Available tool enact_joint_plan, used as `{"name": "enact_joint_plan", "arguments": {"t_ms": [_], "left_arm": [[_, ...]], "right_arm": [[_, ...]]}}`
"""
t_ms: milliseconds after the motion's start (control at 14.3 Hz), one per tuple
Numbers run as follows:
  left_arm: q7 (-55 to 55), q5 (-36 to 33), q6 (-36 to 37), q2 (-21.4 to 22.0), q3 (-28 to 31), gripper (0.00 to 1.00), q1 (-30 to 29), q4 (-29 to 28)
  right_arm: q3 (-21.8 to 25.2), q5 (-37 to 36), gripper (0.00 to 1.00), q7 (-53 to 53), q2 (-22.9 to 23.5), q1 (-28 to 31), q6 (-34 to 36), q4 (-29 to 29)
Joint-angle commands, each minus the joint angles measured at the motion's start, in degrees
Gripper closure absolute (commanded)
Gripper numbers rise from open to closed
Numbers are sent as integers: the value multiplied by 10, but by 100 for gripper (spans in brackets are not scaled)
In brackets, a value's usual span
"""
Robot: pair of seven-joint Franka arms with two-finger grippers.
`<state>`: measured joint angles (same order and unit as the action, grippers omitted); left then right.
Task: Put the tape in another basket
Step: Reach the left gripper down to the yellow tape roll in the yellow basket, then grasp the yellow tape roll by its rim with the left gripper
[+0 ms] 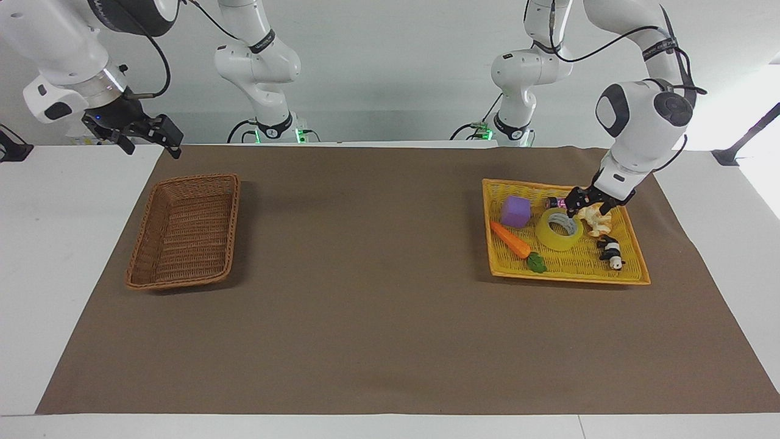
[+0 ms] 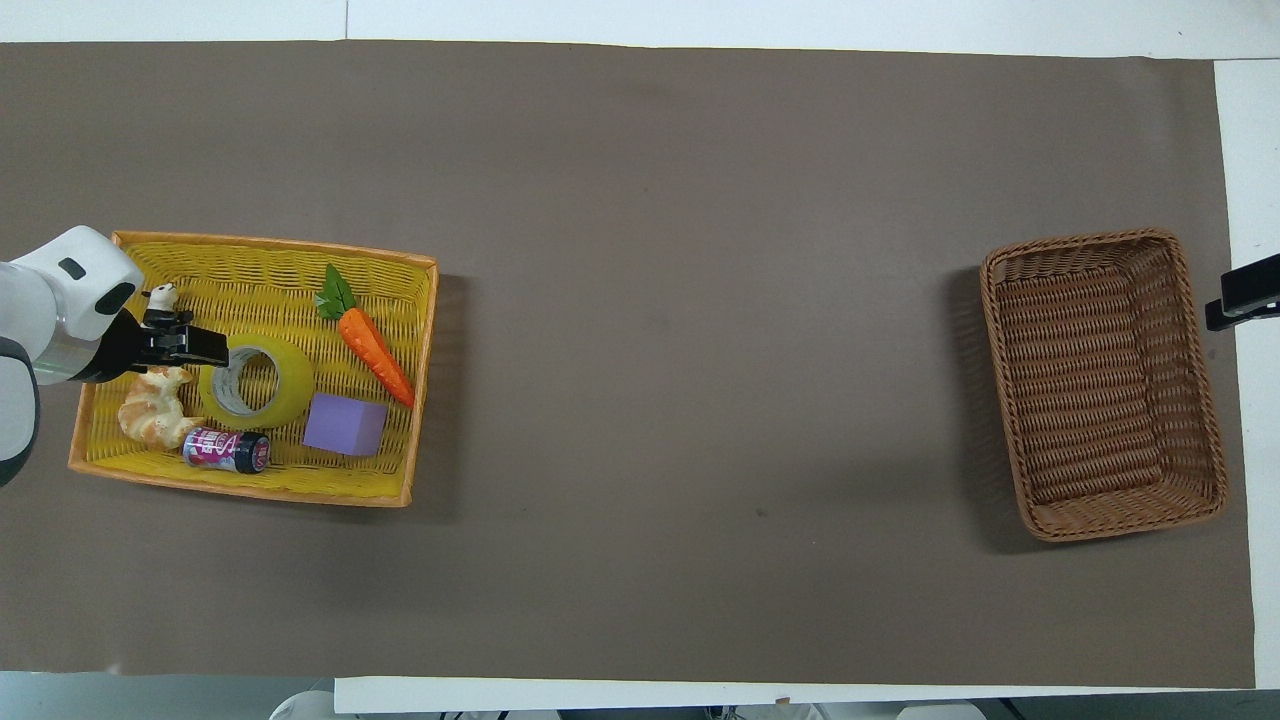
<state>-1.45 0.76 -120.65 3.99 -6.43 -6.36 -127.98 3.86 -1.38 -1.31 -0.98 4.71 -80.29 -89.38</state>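
Tape (image 1: pixel 559 230) lay flat in your yellow tray (image 1: pixel 627 277) at the left arm's end of the table, a purple block (image 1: pixel 515 211), carrot (image 1: pixel 510 239), croissant (image 1: pixel 596 219), panda (image 1: pixel 611 252) and small can (image 2: pixel 226 450) around it. Your left gripper (image 1: pixel 586 205) hung low over the tray, over the tape's edge beside the croissant; it was clear of the roll, and its fingers were spread. Your brown basket (image 1: pixel 183 230) sat well apart at the right arm's end, on the brown mat (image 1: pixel 365 317). Your right gripper (image 1: pixel 139 132) waited above the table's corner near that basket, fingers parted, nothing between them.
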Motion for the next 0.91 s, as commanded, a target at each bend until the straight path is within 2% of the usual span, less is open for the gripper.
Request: {"name": "enact_joint_plan", "arguments": {"t_ms": [0,210,490,560,630,700,840], "left_arm": [[-18,6,-34,-5,-2,8,-8,-29],[-13,6,-84,-13,-2,10,-8,-54],[-15,6,-99,-30,-2,14,-8,-59],[-16,6,-100,-29,-2,19,-8,-62],[-12,6,-104,-30,-2,32,-7,-67],[-11,6,-113,-35,-2,39,-5,-68],[-13,6,-129,-42,-2,40,-7,-79]], "right_arm": [[-3,-3,0,-10,-3,4,5,-4],[-3,-3,0,-10,-3,4,5,-4],[-3,-3,1,-10,-3,4,5,-4],[-3,-3,0,-10,-3,4,5,-4],[-3,-3,0,-10,-3,4,5,-4],[-3,-3,1,-10,-3,4,6,-4],[-3,-3,0,-10,-3,4,6,-4]]}}
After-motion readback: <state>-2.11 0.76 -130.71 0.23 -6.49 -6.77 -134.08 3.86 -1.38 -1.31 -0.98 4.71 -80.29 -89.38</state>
